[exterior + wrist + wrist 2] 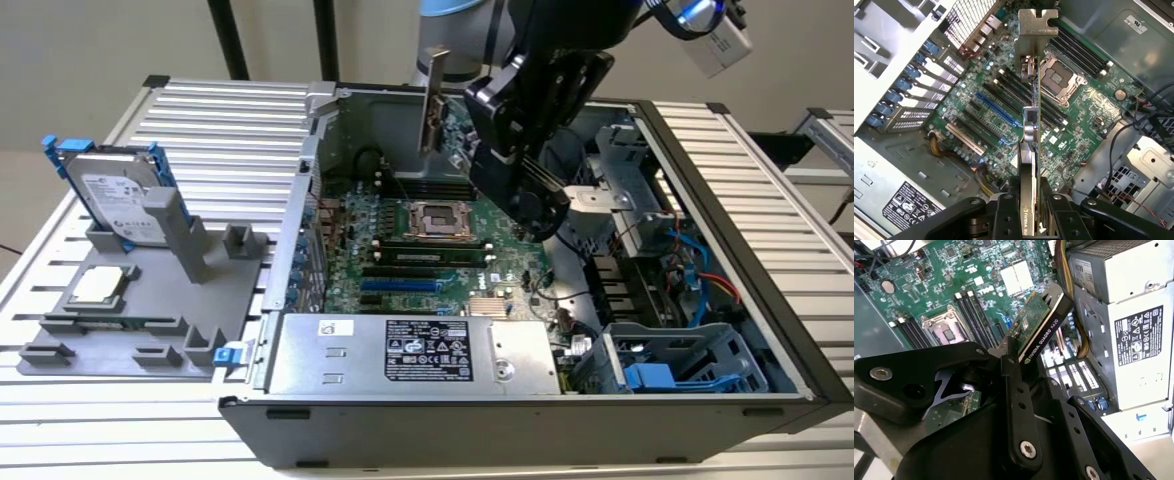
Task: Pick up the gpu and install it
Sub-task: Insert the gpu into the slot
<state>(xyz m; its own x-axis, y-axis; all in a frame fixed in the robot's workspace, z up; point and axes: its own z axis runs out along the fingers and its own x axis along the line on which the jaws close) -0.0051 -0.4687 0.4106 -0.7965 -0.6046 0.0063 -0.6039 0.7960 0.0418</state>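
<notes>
Gpu (1032,125) hangs edge-on over the motherboard (1084,107) inside the open case (534,435), in the upper middle of the exterior view. Our hand (1029,202) is clenched on one end of it, pinching the black shroud and green board faces, with the silver bracket (1036,25) at the far end. We judge it light and stiff but fragile, so it is best gripped across the flat faces, clear of the connector edge and the small parts.

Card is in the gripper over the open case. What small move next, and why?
Probably shift sideways toward the blue slot: the gripper holds the gpu above the motherboard, seemingly over the memory slots rather than any long slot.
</notes>
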